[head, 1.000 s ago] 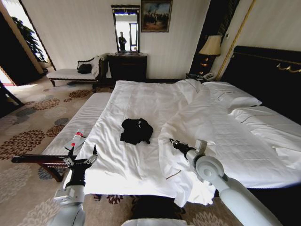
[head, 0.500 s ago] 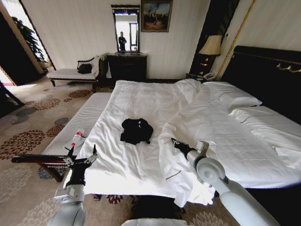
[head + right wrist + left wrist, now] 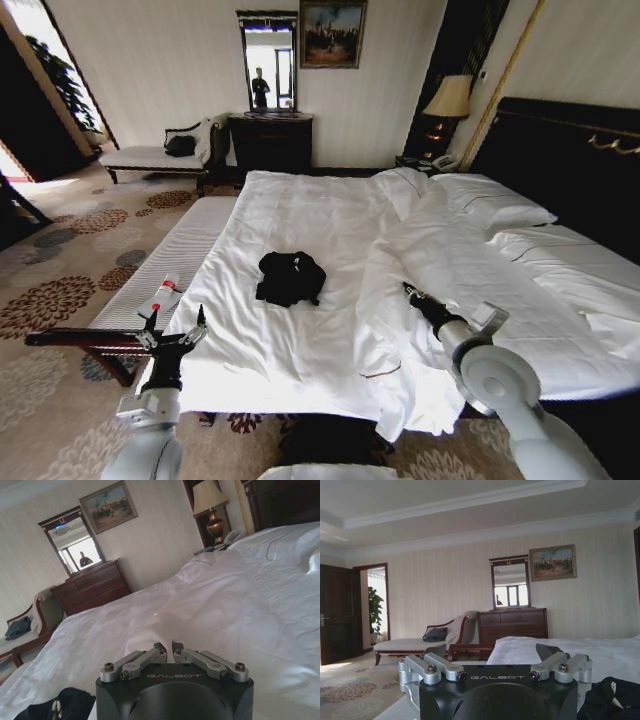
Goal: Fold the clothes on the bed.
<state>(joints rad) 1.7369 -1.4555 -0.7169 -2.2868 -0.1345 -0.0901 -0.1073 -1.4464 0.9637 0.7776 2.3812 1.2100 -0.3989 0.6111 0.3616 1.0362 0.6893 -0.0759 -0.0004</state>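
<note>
Head view: black T-shirt (image 3: 290, 277) crumpled mid-bed (image 3: 300, 215), on the white sheet. Right hand (image 3: 409, 292) on the white duvet (image 3: 470, 270), right of the shirt, well apart from it. Left hand (image 3: 173, 325) off the bed's left edge, fingers spread, empty.

Left wrist view: left hand (image 3: 496, 668) released; shirt (image 3: 612, 700) at frame corner.

Right wrist view: right hand (image 3: 168, 652) clenched, pinching a fold of duvet (image 3: 210, 605).

Left gripper (image 3: 173, 327) raised at the left, fingers spread wide, nothing between them. Right gripper (image 3: 409, 291) stretched forward on a low arm, fingers pinched together on white cloth.
</note>
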